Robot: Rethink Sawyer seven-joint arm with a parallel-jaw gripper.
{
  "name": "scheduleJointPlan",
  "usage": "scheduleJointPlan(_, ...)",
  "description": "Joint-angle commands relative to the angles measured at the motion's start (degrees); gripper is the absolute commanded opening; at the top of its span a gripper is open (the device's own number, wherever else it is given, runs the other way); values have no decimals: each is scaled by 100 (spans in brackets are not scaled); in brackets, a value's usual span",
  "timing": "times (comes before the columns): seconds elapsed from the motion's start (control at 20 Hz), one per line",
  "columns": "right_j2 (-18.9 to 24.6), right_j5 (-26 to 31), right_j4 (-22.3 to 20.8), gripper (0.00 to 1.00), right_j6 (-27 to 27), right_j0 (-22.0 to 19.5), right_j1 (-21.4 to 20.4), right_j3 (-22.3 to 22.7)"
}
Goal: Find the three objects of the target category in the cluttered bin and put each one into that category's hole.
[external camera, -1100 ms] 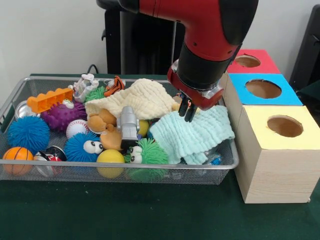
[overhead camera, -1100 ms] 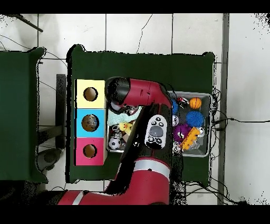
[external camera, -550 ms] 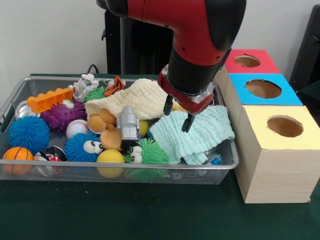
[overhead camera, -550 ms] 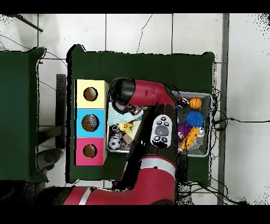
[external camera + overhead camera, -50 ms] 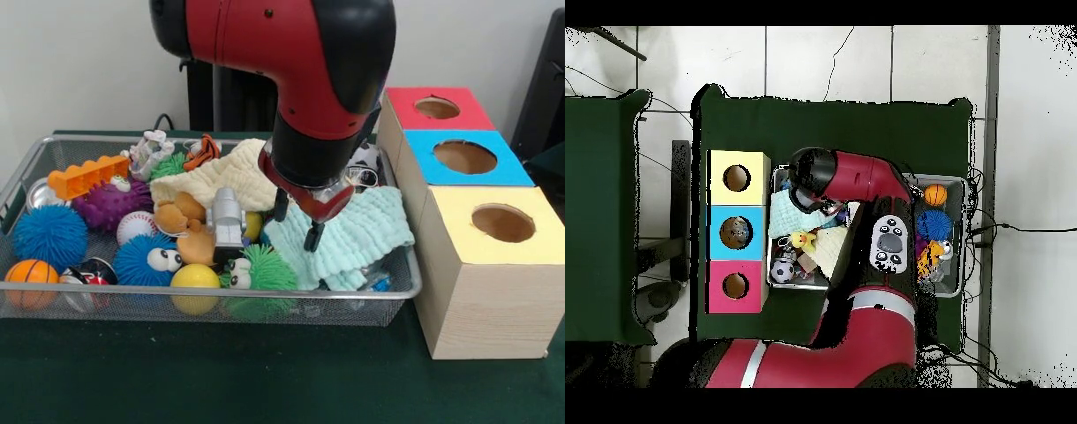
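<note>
I had the hand (image 5: 296,220) hanging low over the right half of the wire bin (image 5: 402,274), its two fingers (image 5: 312,237) spread apart and holding nothing. The tips stood just above the left border of the mint cloth (image 5: 353,234), close to where it meets the cream cloth (image 5: 238,173). I could not tell if a tip already touched the fabric.

The task sentence did not name the target category, so I could not say which toys were mine to find. My guess was that the two cloths hid some of them, because they covered most of the bin's right side. The mint cloth lay directly under the hand and stretched away toward the boxes, with its long side running across the bin. A pinch at its near border looked to me the shortest move.

To the left of the hand the toys were packed tightly: a grey robot figure (image 5: 228,221), a green fuzzy toy (image 5: 260,269), a yellow ball (image 5: 195,278). There was little free room there for the fingers. On the other side, beside the bin on the tabletop (image 5: 265,380), stood the yellow box (image 5: 494,274), the blue box (image 5: 463,157) and the red box (image 5: 439,108), each with one round hole on top. The bin's rim lay between the hand and the boxes, so any carry would need lift first.
</note>
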Motion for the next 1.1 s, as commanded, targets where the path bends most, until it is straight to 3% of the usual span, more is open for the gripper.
scheduleJointPlan(0.05,831,-711,-329,100,-705,-151,267,525)
scheduleJointPlan(0.35,1127,-825,-262,100,-864,-284,-53,1010)
scheduleJointPlan(0.65,1348,-703,-327,100,-1019,-466,-237,1210)
scheduleJointPlan(0.85,1412,-554,-418,100,-1054,-499,-83,964)
scheduleJointPlan(1.1,1389,-604,-619,100,-1004,-456,417,396)
